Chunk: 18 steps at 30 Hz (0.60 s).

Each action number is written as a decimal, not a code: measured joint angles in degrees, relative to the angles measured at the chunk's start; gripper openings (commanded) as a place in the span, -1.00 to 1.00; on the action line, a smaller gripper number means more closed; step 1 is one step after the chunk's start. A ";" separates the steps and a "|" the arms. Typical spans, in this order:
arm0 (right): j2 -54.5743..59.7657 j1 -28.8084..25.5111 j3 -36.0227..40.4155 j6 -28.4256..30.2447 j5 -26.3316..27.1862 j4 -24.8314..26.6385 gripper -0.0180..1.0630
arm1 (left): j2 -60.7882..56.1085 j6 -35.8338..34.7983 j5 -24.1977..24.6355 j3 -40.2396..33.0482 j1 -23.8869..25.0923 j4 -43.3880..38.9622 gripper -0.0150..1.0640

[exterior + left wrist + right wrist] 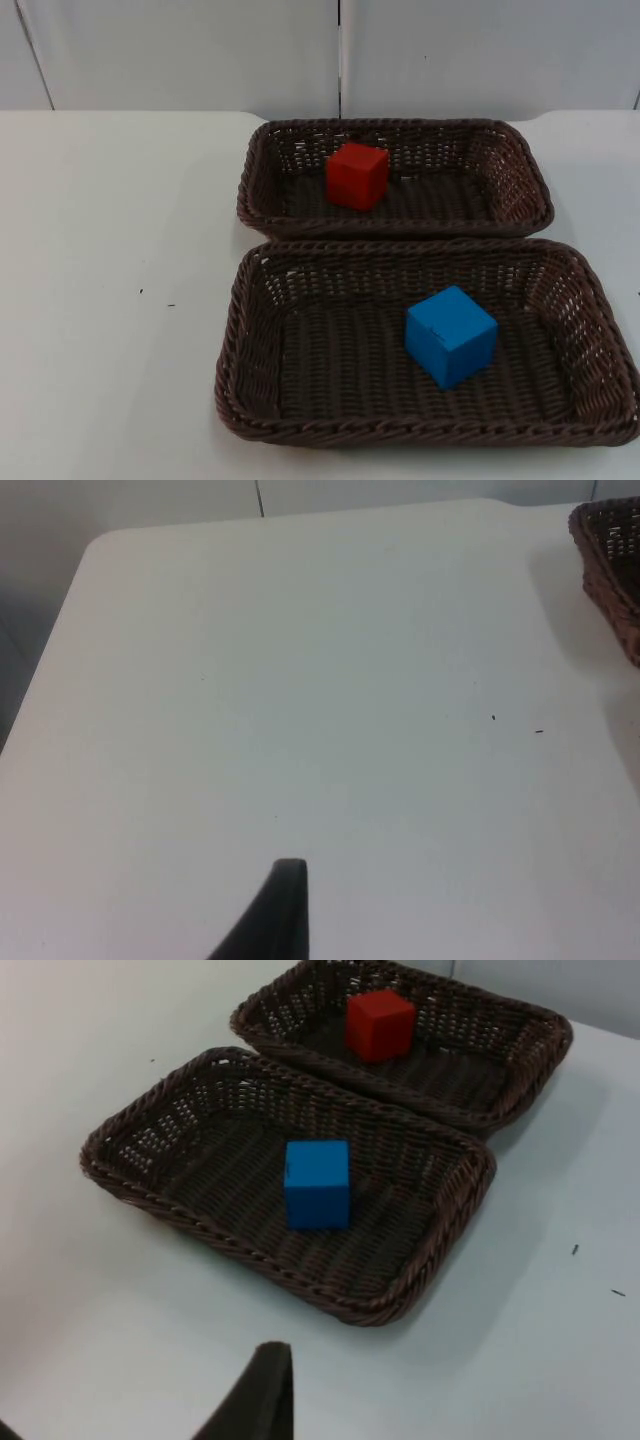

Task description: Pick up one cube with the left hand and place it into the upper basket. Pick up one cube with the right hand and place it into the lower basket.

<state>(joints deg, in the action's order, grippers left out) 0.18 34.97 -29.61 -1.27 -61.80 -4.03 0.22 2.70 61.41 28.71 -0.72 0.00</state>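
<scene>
The red cube (357,176) sits inside the upper wicker basket (395,226), left of its middle. The blue cube (451,336) rests inside the lower wicker basket (400,432), right of its middle. The right wrist view takes in both at once: the blue cube (317,1184) in the nearer basket (230,1245) and the red cube (380,1024) in the farther basket (553,1030). My right gripper (265,1395) hangs over bare table, well short of the nearer basket. My left gripper (285,910) is over the white table, far from a basket corner (610,560). Neither gripper holds a cube.
The two brown baskets lie side by side, their long rims nearly touching. Bare white table (110,300) stretches to their left. The grey partition wall (180,50) closes off the back, and the table's rounded corner (95,545) shows in the left wrist view.
</scene>
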 measured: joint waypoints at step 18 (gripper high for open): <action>0.00 -12.76 0.00 0.00 0.00 0.00 0.98 | 0.00 0.00 0.00 0.00 0.00 0.00 0.98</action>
<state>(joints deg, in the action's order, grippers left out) 0.18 22.21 -29.61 -1.27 -61.80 -4.03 0.22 2.70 61.41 28.71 -0.72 0.00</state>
